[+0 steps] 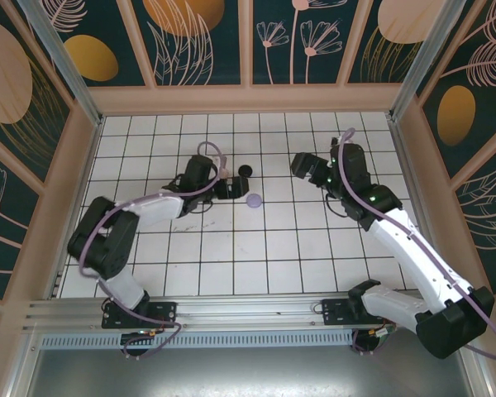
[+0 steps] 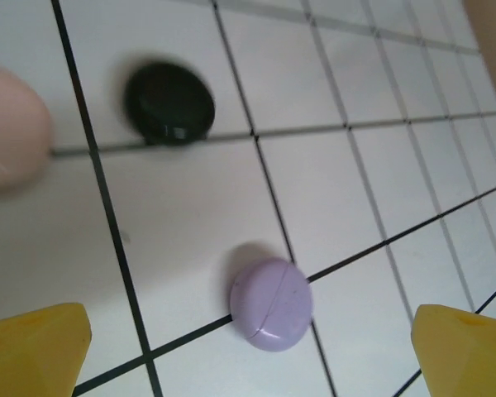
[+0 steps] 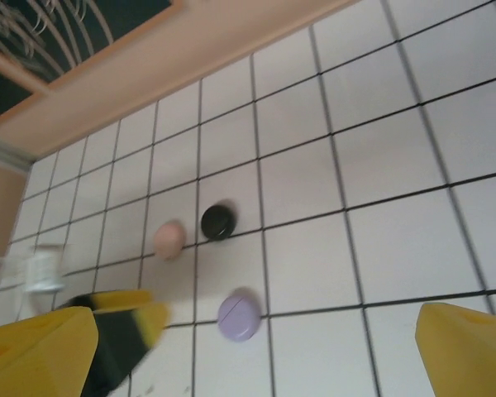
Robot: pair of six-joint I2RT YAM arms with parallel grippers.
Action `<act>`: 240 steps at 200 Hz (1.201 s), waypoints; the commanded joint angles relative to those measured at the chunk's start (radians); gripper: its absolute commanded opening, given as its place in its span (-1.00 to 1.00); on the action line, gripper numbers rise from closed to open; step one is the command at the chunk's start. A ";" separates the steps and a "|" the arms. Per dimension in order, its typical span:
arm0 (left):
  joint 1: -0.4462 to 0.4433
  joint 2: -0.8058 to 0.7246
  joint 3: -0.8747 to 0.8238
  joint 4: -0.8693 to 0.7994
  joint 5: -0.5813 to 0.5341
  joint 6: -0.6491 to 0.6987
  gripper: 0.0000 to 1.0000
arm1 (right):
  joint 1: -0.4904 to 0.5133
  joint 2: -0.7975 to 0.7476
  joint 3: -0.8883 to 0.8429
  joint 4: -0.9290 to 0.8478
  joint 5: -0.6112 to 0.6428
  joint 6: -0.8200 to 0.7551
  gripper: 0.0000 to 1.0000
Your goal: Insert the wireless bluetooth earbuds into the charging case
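**1. Hidden or unclear**
- All three charging cases are shut, so I cannot tell whether the wireless bluetooth earbuds are inside them.
- The pink charging case (image 2: 8, 128) is cut off by the left edge of the left wrist view and is out of focus there.
- In the right wrist view the left end effector (image 1: 227, 188) is smeared by motion blur. I cannot identify a pale blurred shape next to it.

**2. End effector state**
- Left end effector: the jaws are spread wide. Its yellow fingertips (image 2: 41, 351) sit in the two lower corners of its wrist view, and nothing is gripped.
- Right end effector (image 1: 302, 165): the jaws are equally wide, with the fingertips (image 3: 41, 347) far apart. It holds nothing.

**3. Case positions**
- The lilac charging case (image 2: 271, 299) lies on the bench (image 1: 298, 248), centred between the left fingertips and just ahead of them. It touches neither fingertip.
- The black charging case (image 2: 169, 103) is further ahead of the left end effector and offset to its left. The pink case is further left again.
- From the right end effector, all three cases lie ahead, well clear of its fingertips. The lilac case is nearest. The black and pink cases are beyond it, side by side and near each other but apart.

**4. Shapes and surfaces**
- The cases are round, flattened discs.
- The lilac case is matt, with a thin seam line across its face.
- The black case is glossy.
- The bench is white square tile with dark grid lines.
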 commanded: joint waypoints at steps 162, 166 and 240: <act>0.374 -0.518 -0.748 0.903 -0.641 0.541 0.97 | -0.325 0.338 -0.730 1.429 0.346 -0.553 0.98; 0.376 -0.486 -0.751 0.937 -0.637 0.540 0.98 | -0.328 0.351 -0.738 1.463 0.337 -0.565 0.98; 0.498 -0.131 -0.694 1.128 -0.321 0.505 0.97 | -0.487 0.475 -0.795 1.676 -0.055 -0.527 0.98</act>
